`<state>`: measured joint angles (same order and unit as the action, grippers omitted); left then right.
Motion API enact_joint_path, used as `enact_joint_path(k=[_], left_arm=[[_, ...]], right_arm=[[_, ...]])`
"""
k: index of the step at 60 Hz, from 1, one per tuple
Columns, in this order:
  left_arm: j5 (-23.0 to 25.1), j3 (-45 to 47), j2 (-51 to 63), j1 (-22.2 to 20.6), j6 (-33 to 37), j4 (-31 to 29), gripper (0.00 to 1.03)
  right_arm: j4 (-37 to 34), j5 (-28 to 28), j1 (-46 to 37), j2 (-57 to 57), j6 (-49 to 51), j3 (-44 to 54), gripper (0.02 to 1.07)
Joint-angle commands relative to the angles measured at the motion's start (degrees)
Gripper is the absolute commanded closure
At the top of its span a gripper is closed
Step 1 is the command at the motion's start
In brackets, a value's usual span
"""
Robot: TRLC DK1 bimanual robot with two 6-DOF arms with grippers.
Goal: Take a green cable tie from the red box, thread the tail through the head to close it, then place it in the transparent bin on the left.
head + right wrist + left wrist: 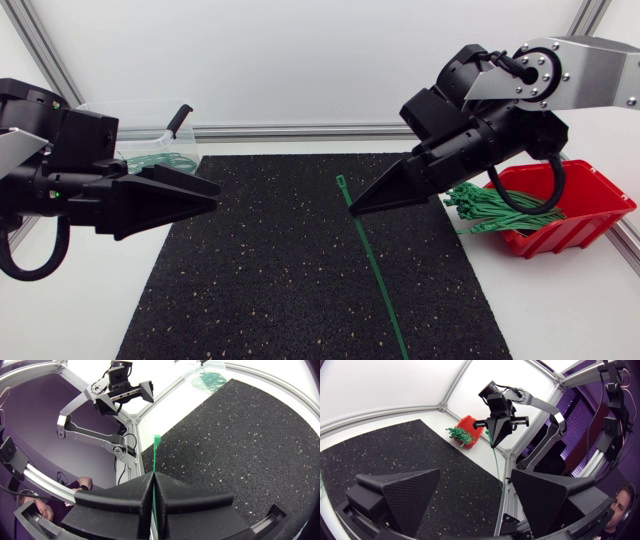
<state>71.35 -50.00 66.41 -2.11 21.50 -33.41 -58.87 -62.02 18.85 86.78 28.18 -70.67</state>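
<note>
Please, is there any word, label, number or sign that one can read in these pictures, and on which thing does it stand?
None can be read.
No print shows on the red box, the bin, the mat, the tie, the left claw or the right claw.

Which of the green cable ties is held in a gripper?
The single straight cable tie, pinched in the right gripper and slanting over the black mat. The rest lie bundled in the red box or in the transparent bin.
</note>
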Motion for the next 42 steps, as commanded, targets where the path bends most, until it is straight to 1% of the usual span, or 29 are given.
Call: enact_joint_path(k=[1,6,12,16,19,24,25,27,35,37,39,42], left_arm=[[0.98,-2.12,-1.11,-2.81,0.56,-0.34,0.04],[0.98,-2.30,-1.11,-5.80,-0.49,-0.08,0.04],[1.07,-3.09,-1.11,-8.09,-1.98,0.27,0.04],[1.07,-3.53,-1.02,-9.84,-5.76,2.82,0.04],[1.07,-3.53,-1.29,-11.07,-9.19,5.90,0.04],[0.98,-3.35,-1.29,-13.54,-18.16,13.19,0.04],[0.89,-3.18,-1.29,-14.50,-21.67,16.18,0.04],[0.63,-2.91,-1.29,-15.21,-24.75,19.26,0.04],[-2.27,-1.15,-1.02,-18.63,-36.88,32.71,0.07],[-2.80,-0.36,-0.67,-19.34,-41.18,37.63,0.09],[-3.15,0.43,-0.23,-19.69,-44.00,41.49,0.09],[-4.29,1.04,0.47,-20.65,-47.07,45.27,0.09]], right_arm=[[2.27,-1.44,1.01,-2.41,-3.75,2.73,1.01],[5.70,-3.02,1.36,-3.90,-7.00,4.58,1.01],[9.92,-4.78,1.36,-6.63,-9.82,7.66,1.01],[14.31,-4.78,1.36,-8.56,-12.54,10.29,1.01],[18.35,-4.78,1.10,-10.58,-14.74,12.93,1.01],[26.62,-4.87,1.19,-14.36,-20.36,17.68,1.01],[29.52,-4.87,1.10,-16.03,-22.82,19.35,1.01],[32.50,-4.87,1.19,-17.61,-25.11,21.02,1.01],[40.59,-6.10,1.63,-21.74,-31.35,24.71,1.01],[42.52,-6.45,1.54,-22.36,-32.84,25.50,1.01],[43.84,-6.54,1.45,-22.53,-33.90,26.03,1.01],[45.16,-6.62,1.01,-22.80,-34.78,26.55,1.01]])
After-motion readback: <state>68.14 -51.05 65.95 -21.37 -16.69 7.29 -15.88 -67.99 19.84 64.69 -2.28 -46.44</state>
